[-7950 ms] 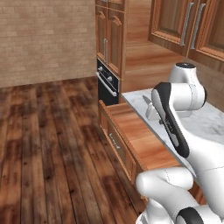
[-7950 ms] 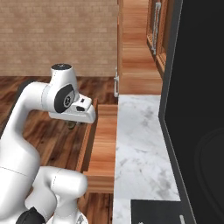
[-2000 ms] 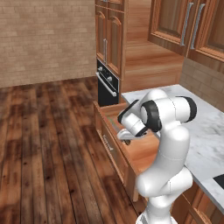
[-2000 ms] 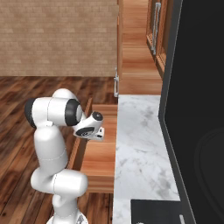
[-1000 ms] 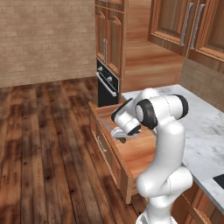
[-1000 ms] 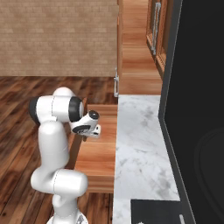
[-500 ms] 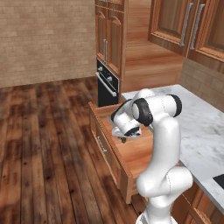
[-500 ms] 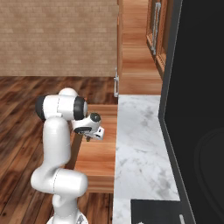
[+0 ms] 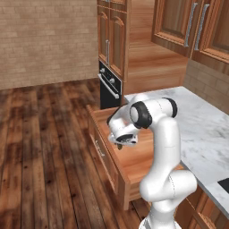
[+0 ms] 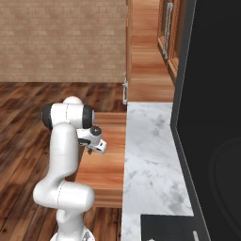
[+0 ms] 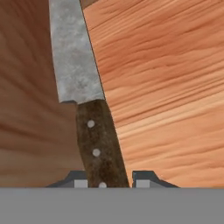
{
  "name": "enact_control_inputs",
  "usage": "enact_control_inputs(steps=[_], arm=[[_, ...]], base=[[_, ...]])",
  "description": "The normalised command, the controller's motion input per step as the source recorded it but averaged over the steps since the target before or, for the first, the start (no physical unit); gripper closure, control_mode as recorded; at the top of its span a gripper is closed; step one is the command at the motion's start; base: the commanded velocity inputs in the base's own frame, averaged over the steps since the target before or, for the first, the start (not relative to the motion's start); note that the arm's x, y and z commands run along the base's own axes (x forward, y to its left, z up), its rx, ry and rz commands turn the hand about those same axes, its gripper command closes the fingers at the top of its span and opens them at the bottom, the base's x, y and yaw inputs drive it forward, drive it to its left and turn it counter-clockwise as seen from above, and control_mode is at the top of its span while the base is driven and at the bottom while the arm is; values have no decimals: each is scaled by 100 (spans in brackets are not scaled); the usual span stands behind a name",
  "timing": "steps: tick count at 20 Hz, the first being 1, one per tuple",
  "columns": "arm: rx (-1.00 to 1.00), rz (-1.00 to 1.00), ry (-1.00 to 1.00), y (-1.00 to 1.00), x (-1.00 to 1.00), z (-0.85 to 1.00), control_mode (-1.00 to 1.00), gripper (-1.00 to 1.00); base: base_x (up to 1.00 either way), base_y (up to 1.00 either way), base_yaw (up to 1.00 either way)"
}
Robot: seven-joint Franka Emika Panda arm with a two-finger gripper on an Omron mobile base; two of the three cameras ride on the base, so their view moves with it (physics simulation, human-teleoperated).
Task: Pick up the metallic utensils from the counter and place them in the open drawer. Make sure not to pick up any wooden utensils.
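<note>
The kitchen knife (image 11: 77, 65), silver blade and dark riveted handle, hangs just above the light-brown floor of the open drawer (image 11: 166, 78). My gripper (image 11: 108, 179) is shut on the knife's handle, one fingertip on each side. In the left base view the gripper (image 9: 121, 143) points down inside the open drawer (image 9: 145, 156), near its front left part. The right base view shows the gripper (image 10: 92, 149) low over the drawer (image 10: 106, 172) beside the marble counter (image 10: 150, 155). The knife is too small to make out in the base views.
The counter (image 9: 205, 129) runs along the drawer's right side, with a black cooktop corner (image 10: 164, 228) near the base. A black oven (image 9: 109, 85) and tall wooden cabinets (image 9: 112, 40) stand beyond the drawer. Wooden floor (image 9: 44, 134) lies to its left.
My hand has swung a little further toward the drawer's front side and lower, still carrying the knife. The grip has not changed.
</note>
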Motion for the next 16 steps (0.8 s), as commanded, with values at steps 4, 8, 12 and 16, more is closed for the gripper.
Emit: enact_control_inputs(steps=[4, 8, 12, 16], arm=[[9, 0, -10, 47, -1, 1, -100, 100], [20, 0, -8, 17, -4, 18, -100, 100], [23, 1, -2, 4, -25, 0, -100, 100], [12, 3, 0, 23, -26, -10, -100, 100]], base=[[0, 0, 0], [0, 0, 0], [0, 0, 0], [0, 0, 0]])
